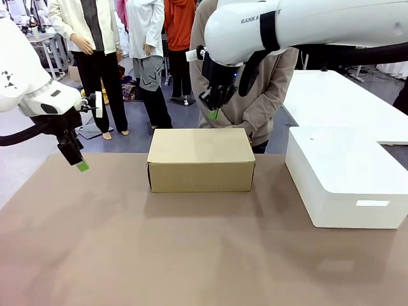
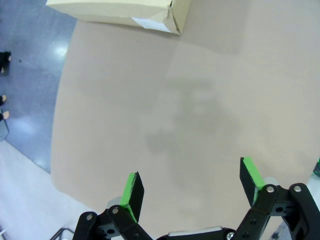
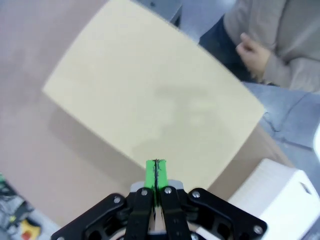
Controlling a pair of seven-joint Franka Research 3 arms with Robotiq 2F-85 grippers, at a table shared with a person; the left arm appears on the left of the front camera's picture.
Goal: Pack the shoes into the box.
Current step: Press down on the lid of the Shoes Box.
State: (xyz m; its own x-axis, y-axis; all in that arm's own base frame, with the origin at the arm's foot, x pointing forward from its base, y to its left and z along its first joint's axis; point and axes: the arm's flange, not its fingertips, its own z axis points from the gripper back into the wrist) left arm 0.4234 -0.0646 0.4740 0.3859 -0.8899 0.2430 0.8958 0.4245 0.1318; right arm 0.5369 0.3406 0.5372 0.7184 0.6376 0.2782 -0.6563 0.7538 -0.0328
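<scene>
Tan cardboard, the box [image 1: 201, 159] sits shut at the middle of the bench [image 1: 191, 255], its lid down; the shoes are presumably inside, so packing looks all but done. The right gripper [image 1: 213, 113] hangs above the box's far edge, jaws pressed together, holding nothing. The left gripper [image 1: 80, 165] hovers well apart, jaws wide and empty.

Black capital lettering is showing on the glossy white casing of the right robot arm [image 1: 299, 22] near the top of the front view; only "RANK" at its start is reading clearly, the remaining letters being cut by a black band. A small white label on the tan cardboard box [image 2: 150, 22] is appearing too blurred to read
</scene>
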